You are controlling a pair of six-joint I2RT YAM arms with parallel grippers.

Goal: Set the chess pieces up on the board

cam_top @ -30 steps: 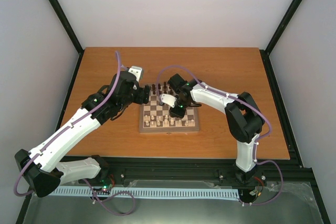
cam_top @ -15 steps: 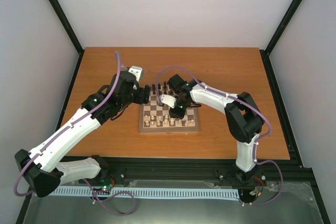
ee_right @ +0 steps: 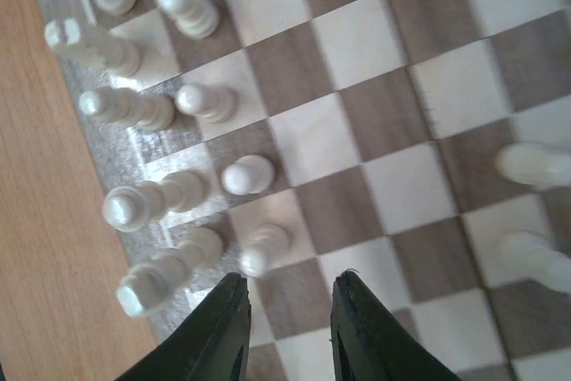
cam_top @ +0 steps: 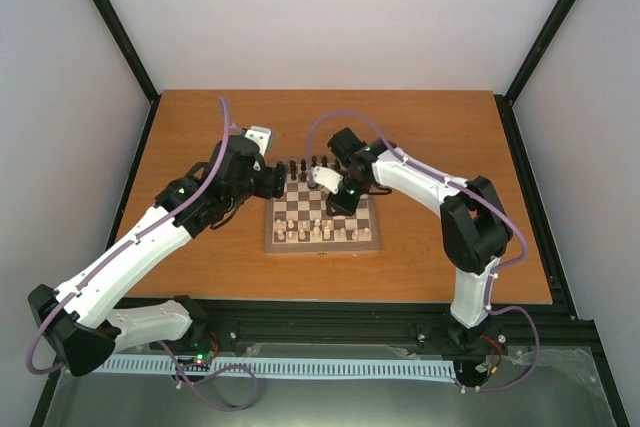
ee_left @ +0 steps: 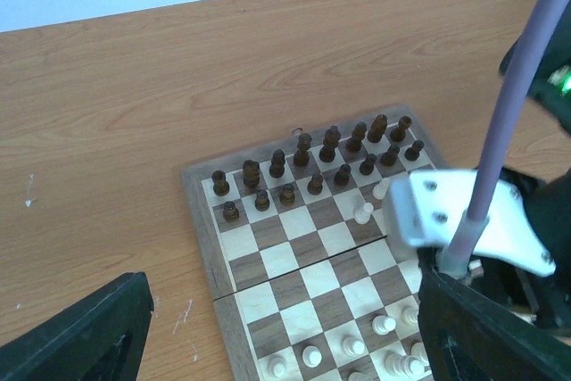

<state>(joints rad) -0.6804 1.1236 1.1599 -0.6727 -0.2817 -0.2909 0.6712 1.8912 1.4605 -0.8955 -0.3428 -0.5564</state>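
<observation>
Counting from the left wrist view, sixteen dark pieces point(ee_left: 303, 144) stood in two rows of eight along the far side of the board point(ee_left: 200, 220), which sat mid-tabletop point(cam_top: 200, 117). Two cream pieces point(ee_left: 364, 213) stood just in front of them, and the rest were partly hidden. Off the board's left edge the left claw point(ee_left: 281, 310) gaped wide, while over the board the right claw point(ee_right: 290, 292) was parted narrowly. Both were empty.

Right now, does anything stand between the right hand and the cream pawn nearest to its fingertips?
Nothing visible does. In the right wrist view the right hand hangs open just short of that cream pawn, with only bare board between them. Close beside it stand other cream pieces, toward the board's edge.
</observation>
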